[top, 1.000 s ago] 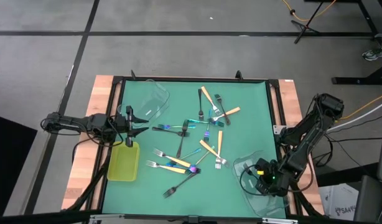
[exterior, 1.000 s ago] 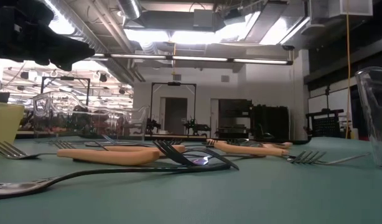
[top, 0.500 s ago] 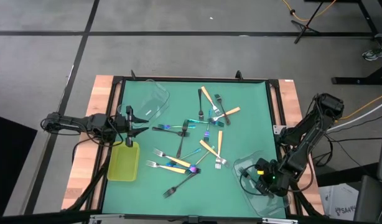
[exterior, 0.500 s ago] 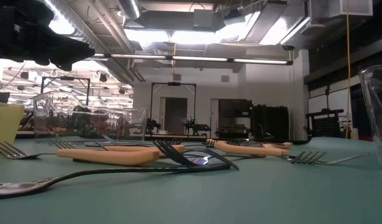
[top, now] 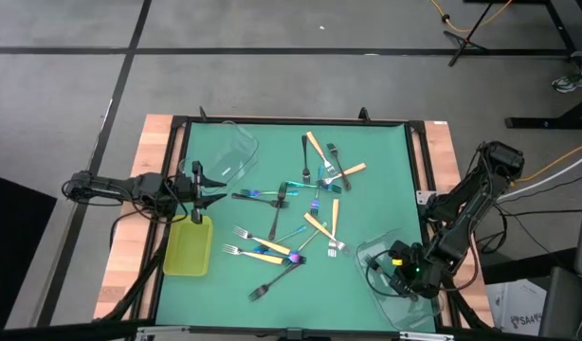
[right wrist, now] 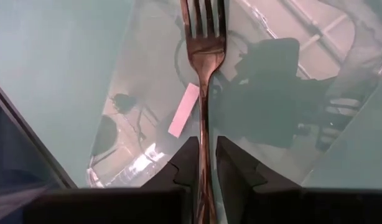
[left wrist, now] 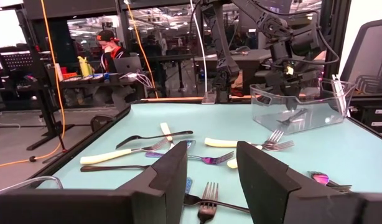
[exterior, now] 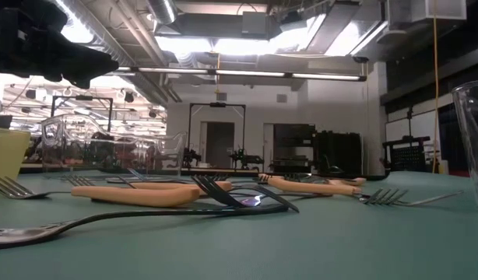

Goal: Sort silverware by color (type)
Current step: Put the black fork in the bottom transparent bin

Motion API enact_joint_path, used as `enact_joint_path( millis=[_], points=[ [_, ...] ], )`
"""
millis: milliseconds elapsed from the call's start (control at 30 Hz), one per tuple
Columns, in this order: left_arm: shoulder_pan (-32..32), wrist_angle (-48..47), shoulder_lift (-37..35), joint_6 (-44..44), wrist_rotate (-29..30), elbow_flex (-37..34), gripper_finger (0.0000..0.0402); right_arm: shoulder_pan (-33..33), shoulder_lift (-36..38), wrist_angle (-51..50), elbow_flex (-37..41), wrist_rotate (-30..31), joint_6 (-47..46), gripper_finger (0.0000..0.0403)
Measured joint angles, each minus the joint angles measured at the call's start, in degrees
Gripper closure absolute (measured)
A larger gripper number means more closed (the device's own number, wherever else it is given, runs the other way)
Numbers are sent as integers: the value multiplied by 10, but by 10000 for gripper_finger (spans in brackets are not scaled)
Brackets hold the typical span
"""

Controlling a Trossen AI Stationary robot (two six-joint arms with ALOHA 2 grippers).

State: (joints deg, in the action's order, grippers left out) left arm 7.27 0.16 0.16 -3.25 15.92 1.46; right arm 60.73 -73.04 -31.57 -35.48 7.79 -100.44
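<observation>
Dark fork [right wrist: 203, 68] pinched by its handle between narrowly parted fingers of right gripper [top: 402, 276], lower right of high view, roughly level over clear tub [top: 391, 284] on green mat [top: 367, 189]. Lay beneath it inside that tub: possibly another fork, hard to tell. Left gripper [top: 208, 188] at mid left edge of mat, fingers spread, nothing between them, just above yellow-green tray [top: 189, 247]. Second clear tub [top: 232, 149] upper left, contents unclear. Remaining forks [top: 300, 213] scattered across mat centre: orange-handled, dark, iridescent, several overlapping. Wooden table border [top: 130, 227] around mat; grey floor beyond. Across low view, lit workshop with ceiling lights [exterior: 216, 43] and racks.
</observation>
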Motion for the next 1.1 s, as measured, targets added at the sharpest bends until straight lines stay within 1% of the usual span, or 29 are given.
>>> enact_joint_path(
  millis=[800, 967, 1100],
  points=[
    [0, 0, 0, 0, 1, 0, 269, 0, 118, 14, -1, 7, 4, 358],
    [0, 0, 0, 0, 1, 0, 269, 0, 152, 20, -2, 32, 5, 358],
    [0, 0, 0, 0, 1, 0, 269, 0, 184, 22, -2, 59, 37, 358]
  ],
)
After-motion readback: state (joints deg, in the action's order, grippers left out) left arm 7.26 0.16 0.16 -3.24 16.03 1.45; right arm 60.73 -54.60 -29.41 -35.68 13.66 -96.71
